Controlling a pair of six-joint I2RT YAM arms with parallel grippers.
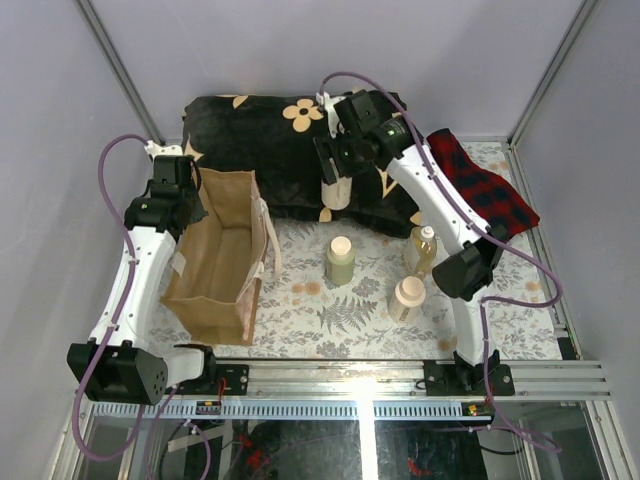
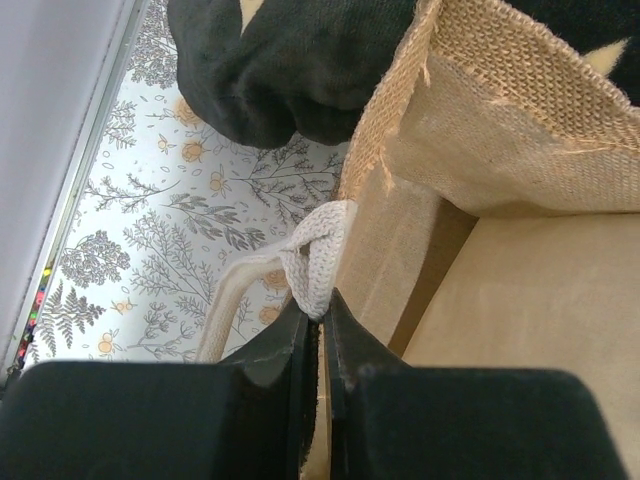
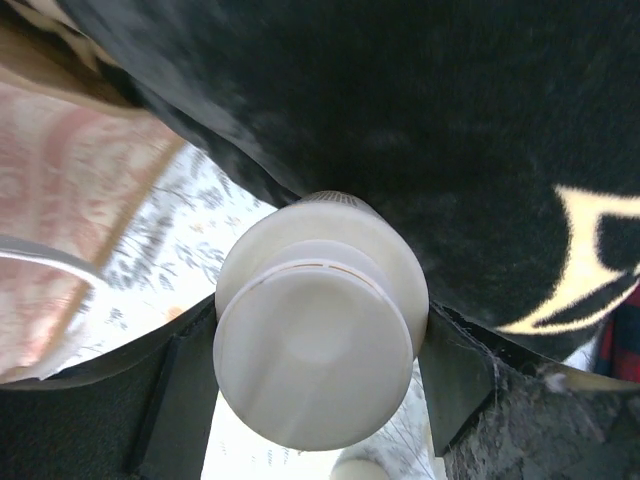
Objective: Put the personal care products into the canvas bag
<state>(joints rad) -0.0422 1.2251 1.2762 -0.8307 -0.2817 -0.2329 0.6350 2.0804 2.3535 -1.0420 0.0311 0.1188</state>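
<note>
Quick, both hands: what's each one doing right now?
Left hand: closed on the handle of the canvas bag.
Right hand: closed on a cream bottle.

Table (image 1: 330,322): fern-print top.
Bag (image 1: 215,262): upright.
Black cloth (image 1: 255,140): behind bag.
Red cloth (image 1: 487,187): far right of bag.
Green bottle (image 1: 340,262), amber bottle (image 1: 424,250), cream bottle (image 1: 408,299): right of bag.

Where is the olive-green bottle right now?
In the top view, the olive-green bottle stands upright near the centre, right of the canvas bag and left of the amber bottle.
</note>
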